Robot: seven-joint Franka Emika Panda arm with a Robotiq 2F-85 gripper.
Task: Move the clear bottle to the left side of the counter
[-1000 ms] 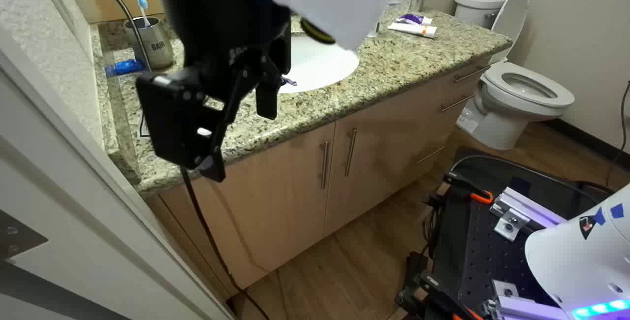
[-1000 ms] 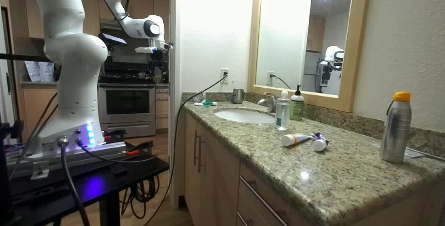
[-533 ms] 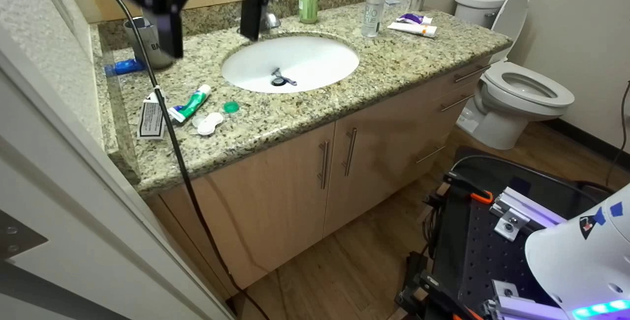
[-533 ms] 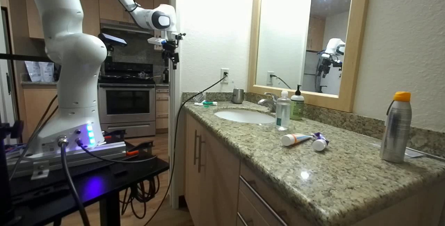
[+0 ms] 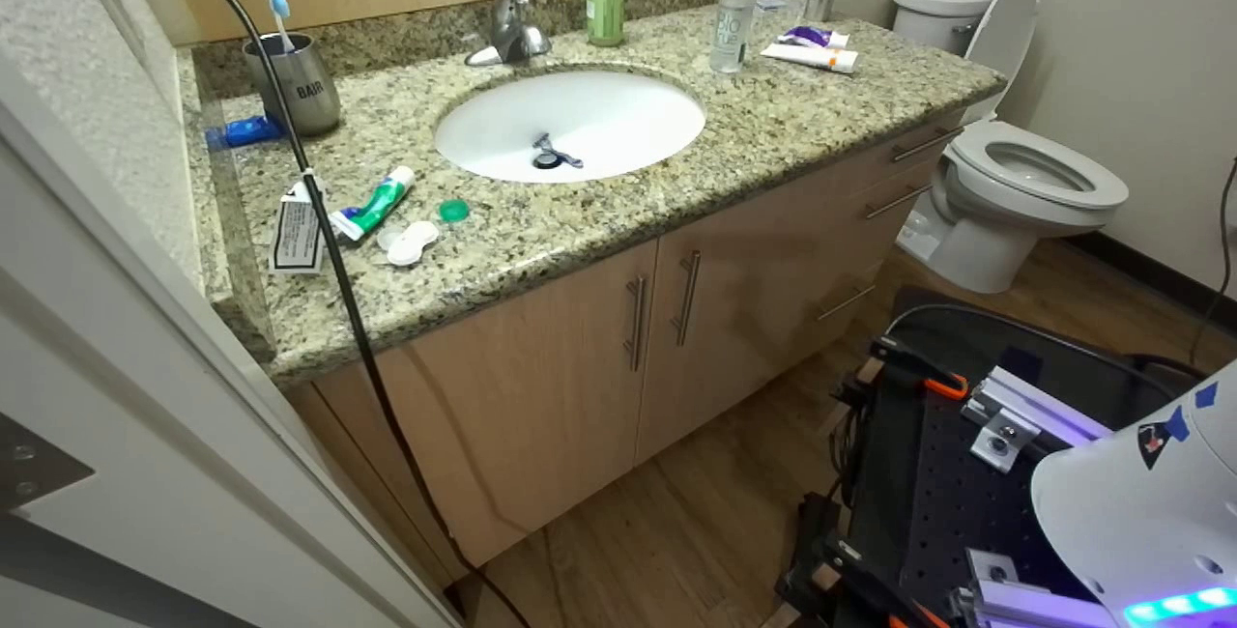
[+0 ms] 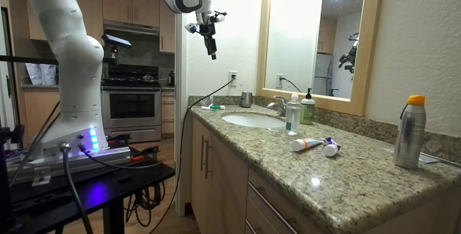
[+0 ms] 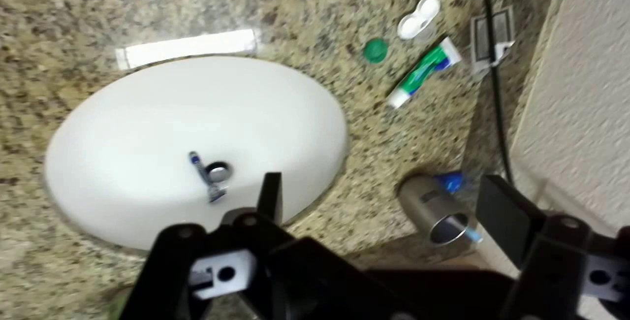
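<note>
The clear bottle (image 5: 733, 24) stands upright right of the sink in an exterior view. In an exterior view it also stands in front of the green soap bottle (image 6: 292, 117). The speckled granite counter (image 5: 773, 140) shows in all views. My gripper (image 6: 214, 57) hangs in the air near the wall, above the counter's far end. In the wrist view my gripper (image 7: 384, 202) has its fingers wide apart with nothing between them, above the sink and metal cup. The clear bottle is out of the wrist view.
The sink (image 5: 618, 116) holds a razor. A metal cup (image 5: 304, 92), green toothpaste tube (image 5: 377, 203), lens case (image 5: 413, 242) and black cable (image 5: 338, 261) are at the left. Green soap bottle (image 5: 606, 10), white tubes (image 5: 810, 58), faucet (image 5: 512, 34) and spray bottle (image 6: 410, 133) stand elsewhere.
My arm has moved in over the counter and upward, leaving an exterior view where it had covered the sink. The clear bottle has not moved.
</note>
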